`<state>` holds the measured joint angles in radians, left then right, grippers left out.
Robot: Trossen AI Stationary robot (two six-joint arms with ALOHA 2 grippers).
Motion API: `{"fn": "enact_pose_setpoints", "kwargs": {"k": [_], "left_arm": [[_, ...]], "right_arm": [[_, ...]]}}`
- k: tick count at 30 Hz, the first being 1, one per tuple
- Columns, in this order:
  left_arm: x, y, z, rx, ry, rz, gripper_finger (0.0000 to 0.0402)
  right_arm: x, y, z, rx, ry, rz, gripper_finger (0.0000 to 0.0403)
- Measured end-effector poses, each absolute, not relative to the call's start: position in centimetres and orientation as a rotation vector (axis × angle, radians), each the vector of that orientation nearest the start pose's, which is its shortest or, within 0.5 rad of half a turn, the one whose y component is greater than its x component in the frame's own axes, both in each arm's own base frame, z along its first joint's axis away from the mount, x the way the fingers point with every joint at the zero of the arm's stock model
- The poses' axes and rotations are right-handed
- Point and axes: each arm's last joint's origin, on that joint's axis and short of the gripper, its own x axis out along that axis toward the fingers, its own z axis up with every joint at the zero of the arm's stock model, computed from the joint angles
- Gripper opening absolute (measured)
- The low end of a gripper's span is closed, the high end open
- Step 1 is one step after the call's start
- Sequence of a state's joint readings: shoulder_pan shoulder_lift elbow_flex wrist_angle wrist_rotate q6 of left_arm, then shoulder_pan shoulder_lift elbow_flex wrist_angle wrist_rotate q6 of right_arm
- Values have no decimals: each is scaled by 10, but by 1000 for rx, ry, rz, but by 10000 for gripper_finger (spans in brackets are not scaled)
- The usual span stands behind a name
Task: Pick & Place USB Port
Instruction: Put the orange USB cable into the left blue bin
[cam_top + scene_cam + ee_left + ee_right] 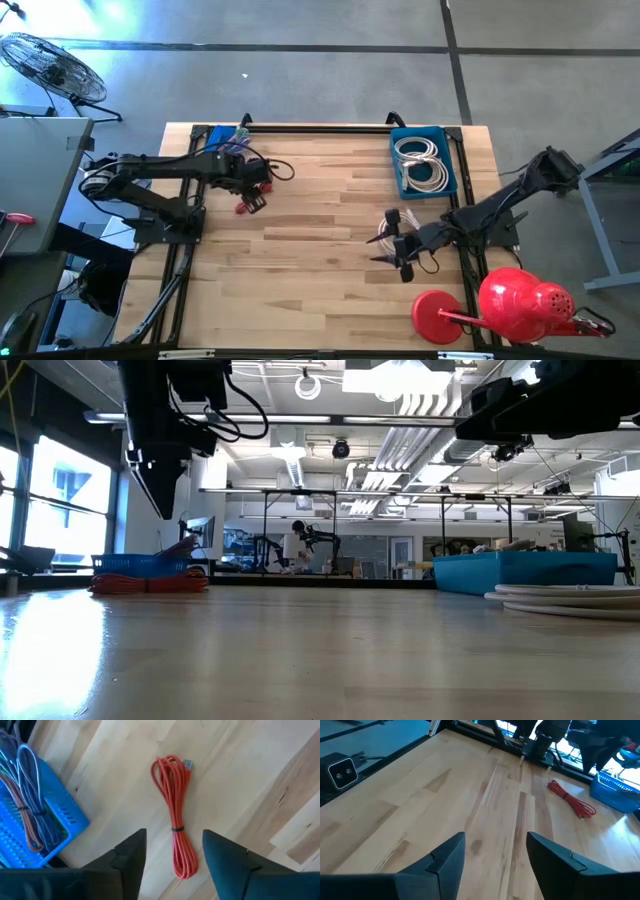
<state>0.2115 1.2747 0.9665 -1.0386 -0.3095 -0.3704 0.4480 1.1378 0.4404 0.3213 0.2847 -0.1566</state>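
Wooden planks make up the bench, framed by dark rails in a workshop hall with a concrete floor. A red cable, coiled into a long hank and cinched by a dark tie near its middle, lies flat on the bare wood just beside the blue bin at the left rear corner. A small silver plug is seen at the hank's far end in the left wrist view.

Directly above the hank the left gripper is held, its fingers spread and nothing between them; the cable is released. Over the right half of the bench the right gripper is parked, spread likewise and empty.

The hank is judged light, limp and liable to sag or unravel if lifted by a single loop. The tied waist is judged the soundest hold, since all strands are bundled there.

The tie and plug are shown best by the left wrist view. A second blue bin of white cable is shown plainly from above. From bench level the red cable appears to touch the bin, though contact cannot be confirmed.
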Motion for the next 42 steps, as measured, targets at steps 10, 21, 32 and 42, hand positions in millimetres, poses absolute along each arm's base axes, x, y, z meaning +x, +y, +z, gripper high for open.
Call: {"fn": "enact_pose_setpoints", "kwargs": {"k": [10, 21, 32, 42], "left_arm": [[217, 63, 230, -380, 1306, 785, 201], [237, 89, 179, -532, 1523, 670, 201], [241, 110, 143, -551, 1611, 632, 198], [225, 114, 125, -602, 1623, 545, 47]], "right_arm": [[204, 94, 197, -304, 338, 169, 204], [203, 94, 196, -304, 343, 172, 204], [202, 93, 193, -298, 378, 168, 204], [202, 93, 191, -299, 397, 168, 204]]}}
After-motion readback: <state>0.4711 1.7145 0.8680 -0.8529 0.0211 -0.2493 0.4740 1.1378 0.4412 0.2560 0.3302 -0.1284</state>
